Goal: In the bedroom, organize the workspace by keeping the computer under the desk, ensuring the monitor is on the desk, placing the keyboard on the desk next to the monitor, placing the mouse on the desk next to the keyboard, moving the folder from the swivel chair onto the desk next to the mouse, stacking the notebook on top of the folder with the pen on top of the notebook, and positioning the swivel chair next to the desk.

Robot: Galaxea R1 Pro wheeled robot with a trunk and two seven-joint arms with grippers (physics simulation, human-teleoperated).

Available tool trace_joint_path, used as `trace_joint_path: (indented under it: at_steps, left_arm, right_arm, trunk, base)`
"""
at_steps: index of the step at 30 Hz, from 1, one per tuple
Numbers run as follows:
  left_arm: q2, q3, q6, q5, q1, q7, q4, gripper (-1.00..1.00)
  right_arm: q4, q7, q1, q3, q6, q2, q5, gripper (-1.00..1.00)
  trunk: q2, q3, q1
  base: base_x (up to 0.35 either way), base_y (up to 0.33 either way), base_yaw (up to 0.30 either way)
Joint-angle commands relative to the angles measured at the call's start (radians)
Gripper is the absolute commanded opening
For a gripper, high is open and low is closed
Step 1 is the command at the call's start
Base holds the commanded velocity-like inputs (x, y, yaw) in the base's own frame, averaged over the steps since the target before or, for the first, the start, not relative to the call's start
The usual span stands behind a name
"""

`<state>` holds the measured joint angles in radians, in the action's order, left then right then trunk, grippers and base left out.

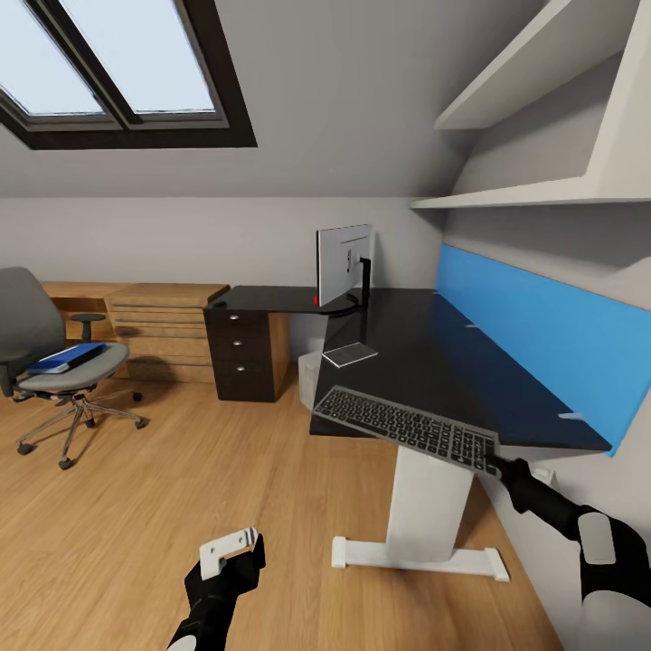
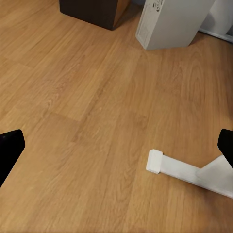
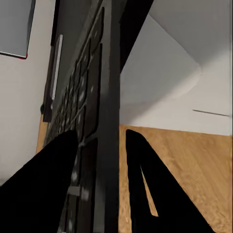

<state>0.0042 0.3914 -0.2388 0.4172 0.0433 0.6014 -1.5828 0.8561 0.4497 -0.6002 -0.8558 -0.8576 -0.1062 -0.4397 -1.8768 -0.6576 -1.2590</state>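
From the head camera, the right gripper clamps one end of the keyboard, which lies tilted over the near front edge of the black desk, partly hanging past it. The monitor stands on its arm at the far end of the desk, with a flat white pad just in front of it. The white computer sits on the floor under the desk, beside the dark drawer unit. Well apart to the left, the swivel chair carries the blue folder on its seat. The left gripper hangs low over the wood floor, holding nothing.

In the left wrist camera, the two dark fingertips stand wide apart over the floor, with the desk's white foot and the computer ahead.

In the right wrist camera, both fingers pinch the keyboard edge-on, one on each face.
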Motion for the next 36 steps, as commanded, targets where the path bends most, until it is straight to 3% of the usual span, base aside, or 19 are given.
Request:
trace_joint_path:
  at_steps: [1, 9, 19, 22, 26, 33, 34, 36]
  left_arm:
    - [0.0, 0.001, -0.004, 0.005, 0.0, 0.006, -0.002, 1.0]
    - [0.0, 0.002, -0.004, 0.005, 0.0, 0.006, -0.002, 1.0]
    - [0.0, 0.001, -0.008, 0.008, 0.0, 0.002, 0.017, 1.0]
    - [-0.003, 0.0, -0.012, 0.01, 0.0, 0.004, 0.076, 1.0]
    - [-0.003, -0.001, -0.013, 0.012, 0.0, 0.009, 0.096, 1.0]
    - [-0.005, -0.041, -0.009, 0.015, 0.0, 0.013, 0.229, 1.0]
    - [-0.004, -0.069, -0.005, 0.014, 0.0, 0.009, 0.317, 1.0]
    - [-0.004, -0.085, -0.004, 0.014, 0.0, 0.007, 0.359, 1.0]
  right_arm:
    - [0.0, 0.002, -0.001, -0.003, -0.004, 0.0, 0.01, -1.0]
    - [0.0, 0.003, -0.001, -0.003, -0.004, 0.0, 0.01, -1.0]
    - [0.0, 0.011, -0.001, 0.004, -0.003, 0.004, 0.012, -1.0]
    - [0.001, 0.03, -0.001, 0.055, 0.0, 0.006, 0.012, -1.0]
    - [0.006, 0.043, -0.001, 0.093, 0.004, 0.006, 0.011, -1.0]
    - [0.009, 0.153, -0.001, 0.125, 0.008, 0.009, 0.014, -1.0]
    - [0.014, 0.167, -0.001, 0.183, 0.012, 0.013, 0.015, -1.0]
    - [0.031, 0.171, -0.001, 0.22, 0.022, 0.017, 0.015, -1.0]
  trunk:
    - [0.0, -0.001, 0.0]
    - [0.0, -0.001, 0.0]
    - [0.07, 0.031, 0.038]
    - [0.091, 0.04, 0.05]
    - [0.119, 0.052, 0.065]
    - [0.168, 0.074, 0.092]
    - [0.175, 0.078, 0.096]
    - [0.189, 0.084, 0.104]
  base:
    - [0.0, 0.0, 0.0]
    - [0.0, 0.0, 0.0]
    - [0.0, 0.0, 0.0]
    - [0.0, 0.0, 0.0]
    - [0.0, 0.0, 0.0]
    - [0.0, 0.0, 0.0]
    - [0.0, 0.0, 0.0]
    - [0.0, 0.0, 0.0]
